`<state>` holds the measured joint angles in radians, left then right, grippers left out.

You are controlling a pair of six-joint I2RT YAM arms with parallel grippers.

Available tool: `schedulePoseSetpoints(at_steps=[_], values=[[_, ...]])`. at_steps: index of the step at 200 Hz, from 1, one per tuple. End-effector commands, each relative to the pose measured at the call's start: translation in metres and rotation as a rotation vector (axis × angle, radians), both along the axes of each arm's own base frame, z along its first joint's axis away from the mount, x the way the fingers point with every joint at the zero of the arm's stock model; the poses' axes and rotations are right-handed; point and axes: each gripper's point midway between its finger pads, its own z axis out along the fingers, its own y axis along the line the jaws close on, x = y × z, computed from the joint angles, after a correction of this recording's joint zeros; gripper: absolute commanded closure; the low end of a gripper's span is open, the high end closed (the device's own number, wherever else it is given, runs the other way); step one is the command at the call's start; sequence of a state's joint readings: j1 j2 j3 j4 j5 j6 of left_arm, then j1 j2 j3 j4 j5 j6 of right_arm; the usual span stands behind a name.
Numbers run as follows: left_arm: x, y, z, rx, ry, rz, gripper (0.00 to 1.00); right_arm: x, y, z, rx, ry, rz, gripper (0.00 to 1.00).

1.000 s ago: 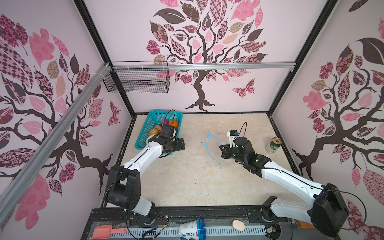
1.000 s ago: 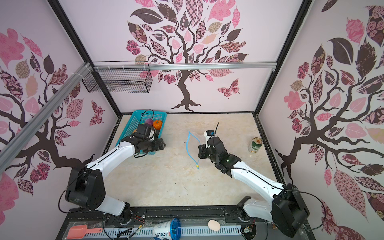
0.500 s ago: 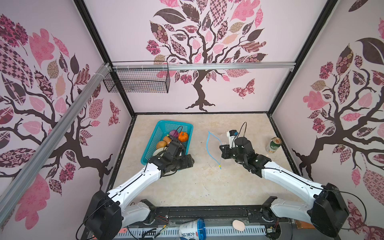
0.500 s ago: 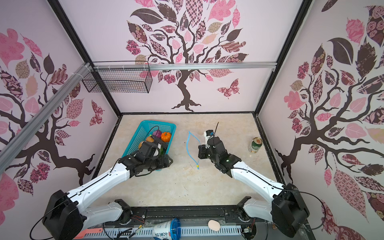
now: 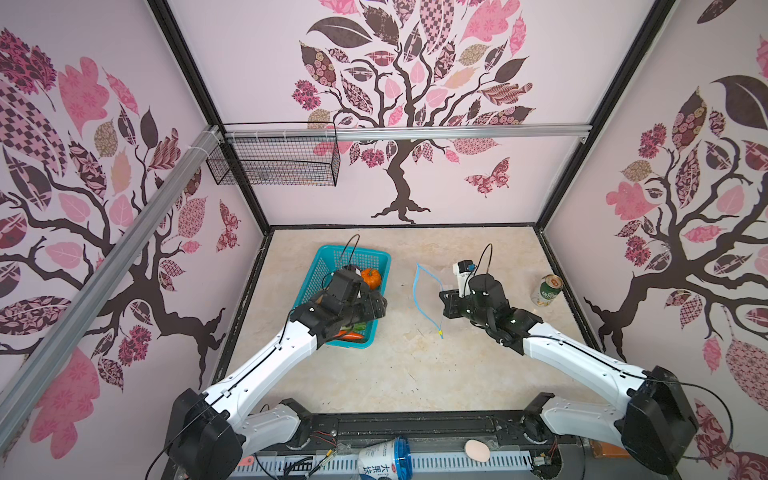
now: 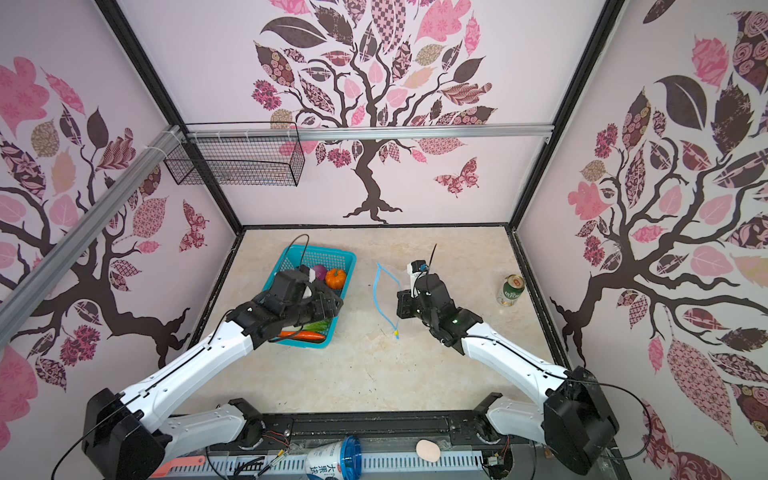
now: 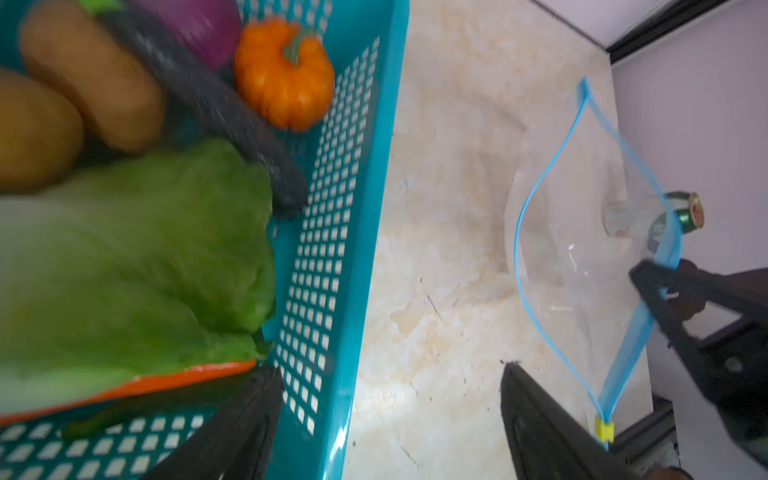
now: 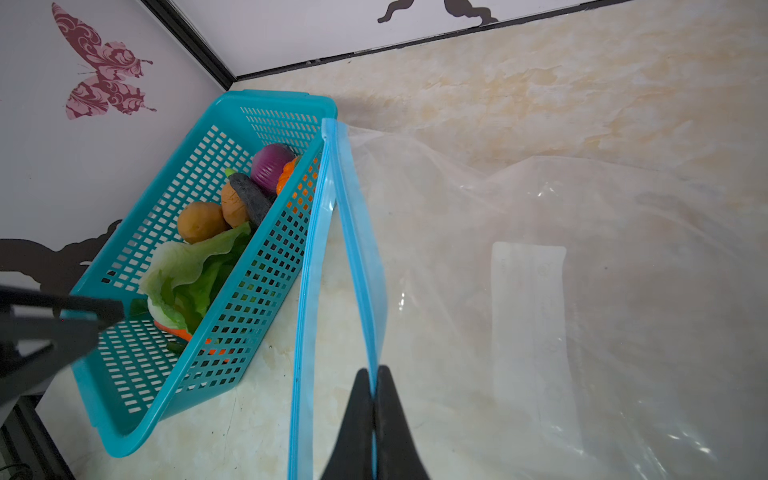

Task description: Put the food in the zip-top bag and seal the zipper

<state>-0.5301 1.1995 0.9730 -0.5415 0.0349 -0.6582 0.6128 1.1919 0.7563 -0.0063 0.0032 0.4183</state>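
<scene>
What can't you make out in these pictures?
- Carrot: mostly under the lettuce, both wrist views.
- Bag label: print too faint, right wrist view.
- Can: label too small, top views.
- Bottle: cut off by the bottom edge, top views.

White arm links [image 5: 266, 361] with black joints [image 5: 203, 432] and thin black cables [image 5: 353, 235].

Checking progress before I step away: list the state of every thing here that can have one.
zip-top bag, mouth open, empty.
zipper, unsealed, yellow slider at one end.
food, all in the basket, none bagged.
teal basket, loaded with the food.
left gripper, open, raised above the basket.
right gripper, shut on the zipper's upper strip.
green can, upright.
</scene>
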Motion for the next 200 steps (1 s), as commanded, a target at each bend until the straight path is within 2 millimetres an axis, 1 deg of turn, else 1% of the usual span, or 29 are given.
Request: schedulePoseSetpoints(at_steps=[1, 19, 39, 53, 55, 57, 68, 75, 90, 107, 122, 147, 177, 200], values=[[0.041, 0.012, 0.03, 0.084, -0.144, -0.002, 0.15, 0.0, -0.003, 0.022, 0.01, -0.053, 0.0, 1.0], [0.068, 0.018, 0.036, 0.138, -0.169, -0.004, 0.15, -0.001, -0.003, 0.025, 0.012, -0.063, 0.007, 1.0], [0.097, 0.019, 0.034, 0.188, -0.172, -0.029, 0.15, -0.002, -0.002, 0.029, 0.014, -0.071, 0.014, 1.0], [0.118, 0.023, 0.03, 0.239, -0.168, -0.039, 0.15, -0.002, -0.002, 0.03, 0.015, -0.074, 0.018, 1.0], [0.12, 0.024, 0.032, 0.244, -0.172, -0.037, 0.15, -0.002, -0.002, 0.031, 0.016, -0.075, 0.018, 1.0], [0.123, 0.025, 0.029, 0.251, -0.163, -0.037, 0.16, -0.002, -0.002, 0.031, 0.016, -0.076, 0.018, 1.0], [0.137, 0.029, 0.024, 0.276, -0.148, -0.039, 0.16, -0.003, -0.002, 0.033, 0.019, -0.08, 0.019, 1.0], [0.145, 0.029, 0.023, 0.281, -0.147, -0.051, 0.17, -0.003, -0.002, 0.033, 0.019, -0.08, 0.02, 1.0], [0.158, 0.024, 0.014, 0.289, -0.134, -0.104, 0.17, -0.004, -0.003, 0.034, 0.018, -0.083, 0.019, 1.0], [0.165, 0.012, -0.001, 0.292, -0.105, -0.18, 0.18, -0.004, -0.003, 0.034, 0.015, -0.083, 0.018, 1.0], [0.169, 0.007, -0.017, 0.295, -0.069, -0.217, 0.18, -0.004, -0.003, 0.035, 0.016, -0.081, 0.019, 1.0], [0.174, 0.008, -0.043, 0.314, -0.014, -0.214, 0.19, -0.005, -0.004, 0.037, 0.015, -0.079, 0.018, 1.0], [0.175, 0.01, -0.069, 0.329, 0.026, -0.212, 0.27, -0.006, -0.005, 0.034, 0.008, -0.069, 0.016, 1.0], [0.175, 0.013, -0.087, 0.349, 0.055, -0.207, 0.27, -0.006, -0.005, 0.03, 0.003, -0.056, 0.017, 1.0]])
